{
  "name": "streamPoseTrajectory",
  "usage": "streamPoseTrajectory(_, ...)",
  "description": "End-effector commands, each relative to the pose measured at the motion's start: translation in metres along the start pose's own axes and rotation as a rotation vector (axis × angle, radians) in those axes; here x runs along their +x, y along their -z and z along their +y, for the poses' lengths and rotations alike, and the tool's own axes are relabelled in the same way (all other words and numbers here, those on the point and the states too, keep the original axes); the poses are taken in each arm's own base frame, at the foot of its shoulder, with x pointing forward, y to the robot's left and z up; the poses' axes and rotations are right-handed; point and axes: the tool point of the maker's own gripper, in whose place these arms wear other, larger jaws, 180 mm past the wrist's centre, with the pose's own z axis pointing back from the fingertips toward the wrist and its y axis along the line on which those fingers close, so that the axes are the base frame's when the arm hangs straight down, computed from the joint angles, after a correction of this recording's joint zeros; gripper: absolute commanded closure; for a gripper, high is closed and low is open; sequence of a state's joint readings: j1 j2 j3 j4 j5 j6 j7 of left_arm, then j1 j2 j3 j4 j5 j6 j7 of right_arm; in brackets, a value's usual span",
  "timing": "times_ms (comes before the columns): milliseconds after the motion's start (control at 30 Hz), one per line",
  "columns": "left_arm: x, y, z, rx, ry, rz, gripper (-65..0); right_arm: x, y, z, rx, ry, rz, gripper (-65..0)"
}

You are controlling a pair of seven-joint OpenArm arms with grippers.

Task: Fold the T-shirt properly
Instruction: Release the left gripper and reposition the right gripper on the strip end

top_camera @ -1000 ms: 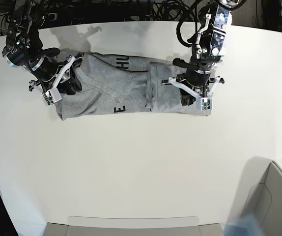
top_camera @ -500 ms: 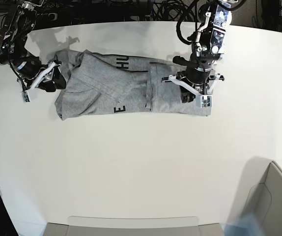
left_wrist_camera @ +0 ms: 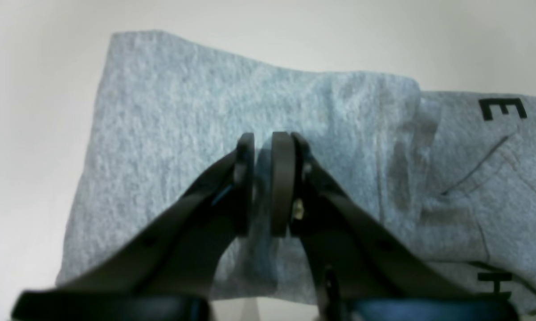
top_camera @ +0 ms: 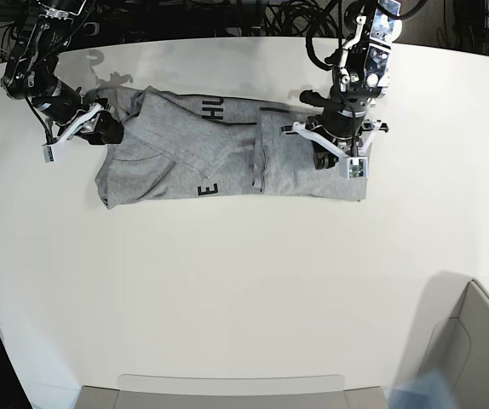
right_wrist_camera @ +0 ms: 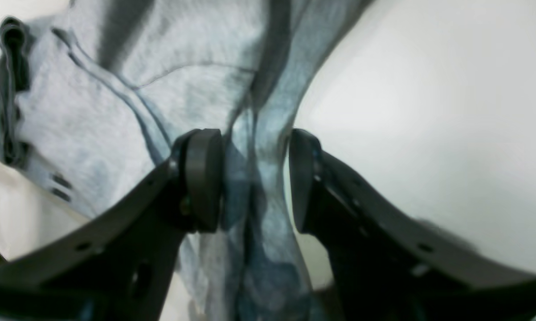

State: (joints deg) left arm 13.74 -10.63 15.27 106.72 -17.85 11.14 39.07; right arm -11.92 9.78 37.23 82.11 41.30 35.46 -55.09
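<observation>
The heather-grey T-shirt (top_camera: 193, 158) lies as a long folded band across the far part of the white table (top_camera: 244, 290), with black letters showing on it. My left gripper (top_camera: 330, 160) hovers above the band's right end. In the left wrist view the left gripper (left_wrist_camera: 262, 183) has its pads almost together, with the T-shirt (left_wrist_camera: 196, 107) lying flat below them. My right gripper (top_camera: 106, 132) is at the band's upper left edge. In the right wrist view the right gripper (right_wrist_camera: 254, 178) is open, with the edge of the T-shirt (right_wrist_camera: 94, 107) lying below its pads.
A grey bin (top_camera: 474, 341) stands at the near right corner. A pale tray rim (top_camera: 227, 383) runs along the front edge. Dark cables (top_camera: 253, 13) lie behind the table's far edge.
My right gripper opened, pulled off the shirt's left end to the left, then came back to its upper left edge. The left arm shifted slightly toward the far edge.
</observation>
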Motion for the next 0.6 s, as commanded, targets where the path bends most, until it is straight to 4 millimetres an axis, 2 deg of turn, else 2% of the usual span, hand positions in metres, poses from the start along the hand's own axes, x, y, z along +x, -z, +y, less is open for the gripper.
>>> streamPoseTrajectory(0, 0.013, -0.002, -0.002, -0.007, 0.009, -0.046, -6.5, 0.012, 0.001, 0.004, 0.019, -0.03, -0.031, -22.0)
streamPoseTrajectory(100, 0.013, -0.002, -0.002, -0.007, 0.009, -0.046, -6.5, 0.009, 0.005, 0.007, 0.029, -0.013, -0.031, -20.0)
streamPoseTrajectory(400, 0.012, -0.002, -0.002, -0.006, 0.009, -0.043, -6.5, 0.006, 0.022, 0.023, 0.049, -0.026, 0.001, -20.1)
streamPoseTrajectory(567, 0.012, -0.002, -0.002, -0.006, 0.009, -0.041, -6.5, 0.015, 0.031, 0.033, 0.072, -0.038, -0.011, -20.1)
